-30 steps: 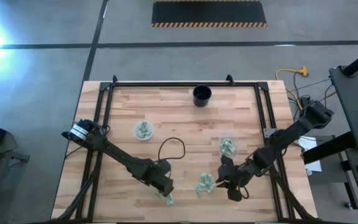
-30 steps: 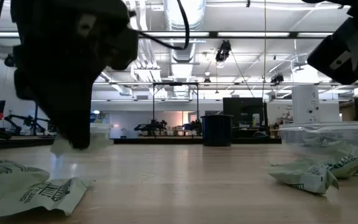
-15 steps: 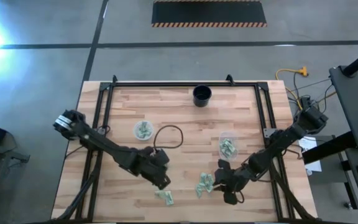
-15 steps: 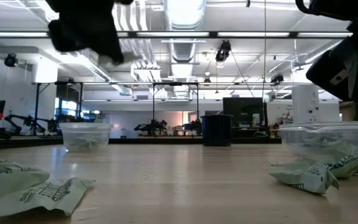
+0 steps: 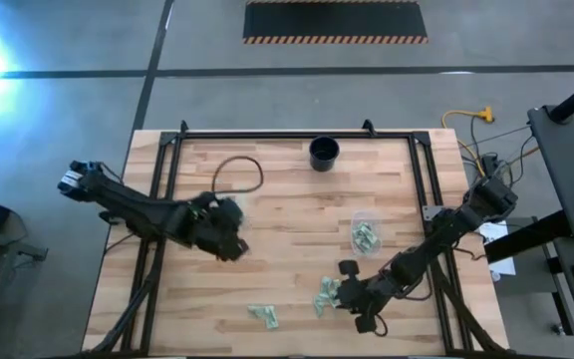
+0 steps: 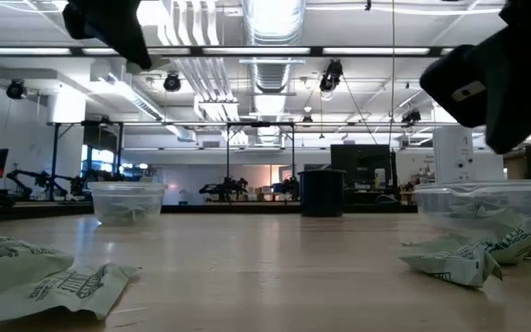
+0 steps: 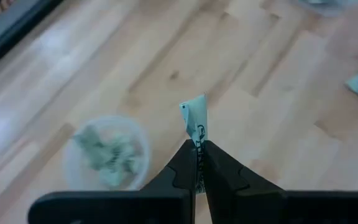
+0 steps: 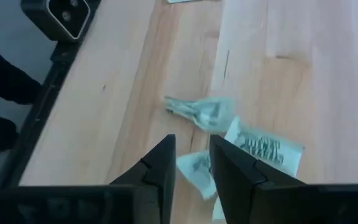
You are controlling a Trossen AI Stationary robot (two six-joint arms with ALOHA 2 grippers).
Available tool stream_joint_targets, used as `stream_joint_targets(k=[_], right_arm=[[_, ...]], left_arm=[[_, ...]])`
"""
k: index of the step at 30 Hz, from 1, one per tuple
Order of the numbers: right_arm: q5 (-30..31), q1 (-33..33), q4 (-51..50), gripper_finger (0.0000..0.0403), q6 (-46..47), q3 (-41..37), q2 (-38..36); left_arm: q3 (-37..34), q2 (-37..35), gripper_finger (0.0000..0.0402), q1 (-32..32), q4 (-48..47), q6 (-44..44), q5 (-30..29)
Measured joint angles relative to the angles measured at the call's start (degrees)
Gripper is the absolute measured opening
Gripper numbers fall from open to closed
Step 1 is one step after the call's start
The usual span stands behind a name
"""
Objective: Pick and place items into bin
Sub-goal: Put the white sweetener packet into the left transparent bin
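tubs: two (image 5: 229,209) (image 5: 365,232); black cup: one (image 5: 324,153).

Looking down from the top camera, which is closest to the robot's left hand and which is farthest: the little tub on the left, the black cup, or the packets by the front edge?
From the left hand:
1. Left tub, right beside it, partly hidden under the hand.
2. Packets by the front edge, toward the table's near side.
3. Black cup, at the far edge. These last two are fairly close to call.

We see pale green and white packets (image 5: 328,295) with dark green print, light wood-plank table (image 5: 287,189), black cup (image 5: 324,153) at 12 o'clock, clear tubs (image 5: 366,234), dark grippers (image 7: 198,152), black-and-yellow striped mat (image 5: 335,21) on grey floor.
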Motion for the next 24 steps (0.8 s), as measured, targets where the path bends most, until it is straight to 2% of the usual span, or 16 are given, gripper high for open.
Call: stream_joint_targets(k=[7, 16, 24], right_arm=[[1.8, 0.1, -10.3, 0.0132, -2.2, 6.0, 4.4], [2.3, 0.4, -10.9, 0.0194, -3.0, 8.0, 5.4], [1.9, 0.5, -12.0, 0.0205, -2.5, 8.6, 5.4]], left_arm=[[-3.6, -6.4, 0.0001, 3.7, -2.0, 0.0, -2.4], [-12.9, -10.0, 0.0001, 8.4, 4.8, 1.4, -2.4], [-22.2, -9.6, 0.0007, 12.6, 14.1, 1.7, 1.9]])
